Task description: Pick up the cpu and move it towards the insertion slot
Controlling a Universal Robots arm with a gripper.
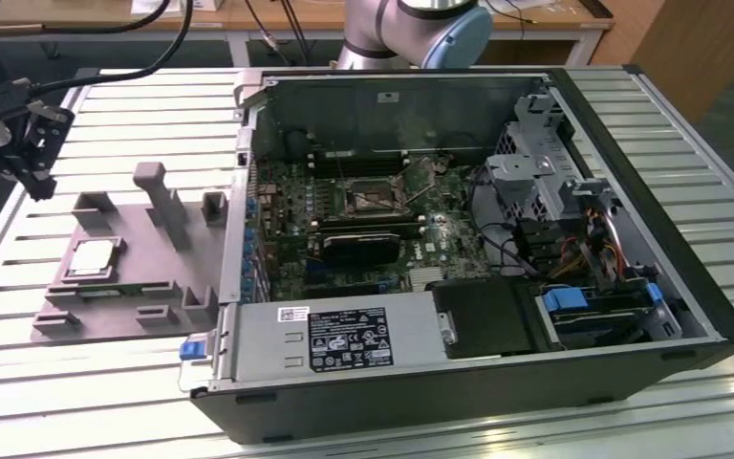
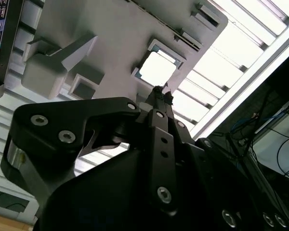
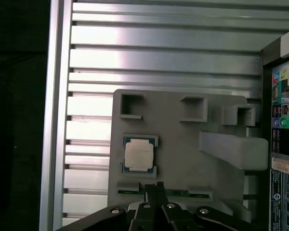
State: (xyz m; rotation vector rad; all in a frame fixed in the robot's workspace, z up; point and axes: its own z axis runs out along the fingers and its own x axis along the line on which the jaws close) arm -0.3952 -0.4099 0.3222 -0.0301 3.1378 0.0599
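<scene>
The cpu, a flat silver square, lies in a recess of the grey fixture plate at the exterior view's left. My gripper hangs above the plate, apart from the cpu and holding nothing. Both wrist views show its black fingertips pressed together, so it is shut. The insertion slot, a square socket with a metal frame, sits on the motherboard inside the open computer case.
The fixture carries raised grey blocks and a tall post. The case wall stands between fixture and motherboard. A heatsink, cables and drive cage crowd the case. Ribbed metal table lies all around.
</scene>
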